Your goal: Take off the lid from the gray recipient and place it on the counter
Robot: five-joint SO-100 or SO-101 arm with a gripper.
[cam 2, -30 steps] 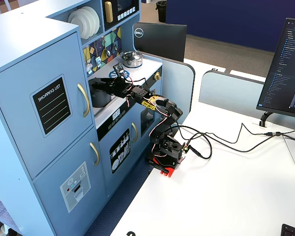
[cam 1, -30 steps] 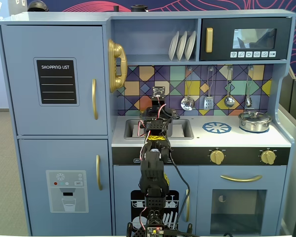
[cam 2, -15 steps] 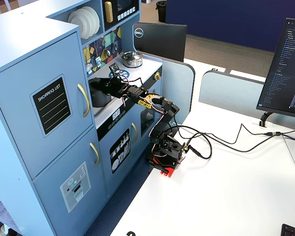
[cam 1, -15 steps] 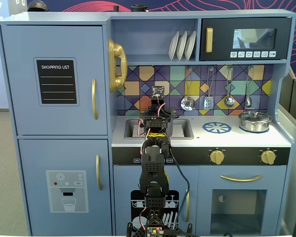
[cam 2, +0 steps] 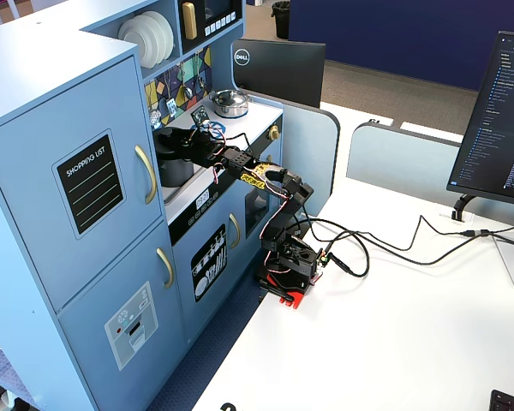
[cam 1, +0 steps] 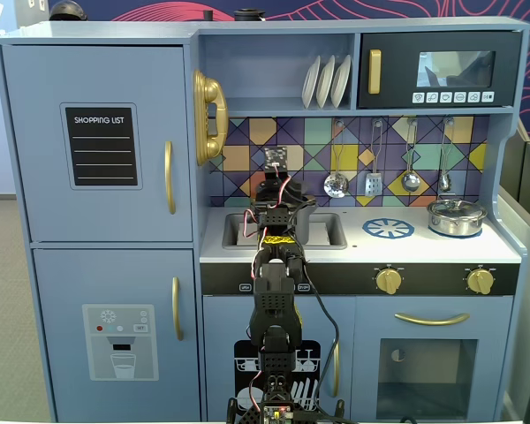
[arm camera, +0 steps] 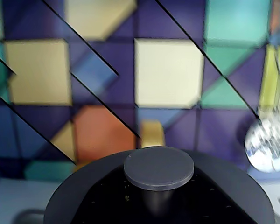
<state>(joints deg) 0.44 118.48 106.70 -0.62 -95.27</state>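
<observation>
We're at a blue toy kitchen; its white counter (cam 1: 424,250) is out front. Closest in our wrist view, the lid (arm camera: 158,169) sits on the gray recipient (cam 2: 176,169) in the sink. The gripper (cam 2: 164,139) is down at it; jaws hidden, can't tell. Behind, colourful tiles (arm camera: 168,72).

An office is hosting this setup: a Dell monitor (cam 2: 278,70) is standing behind the blue toy kitchen (cam 2: 86,214), with desk partitions (cam 2: 403,158) beside it.
</observation>
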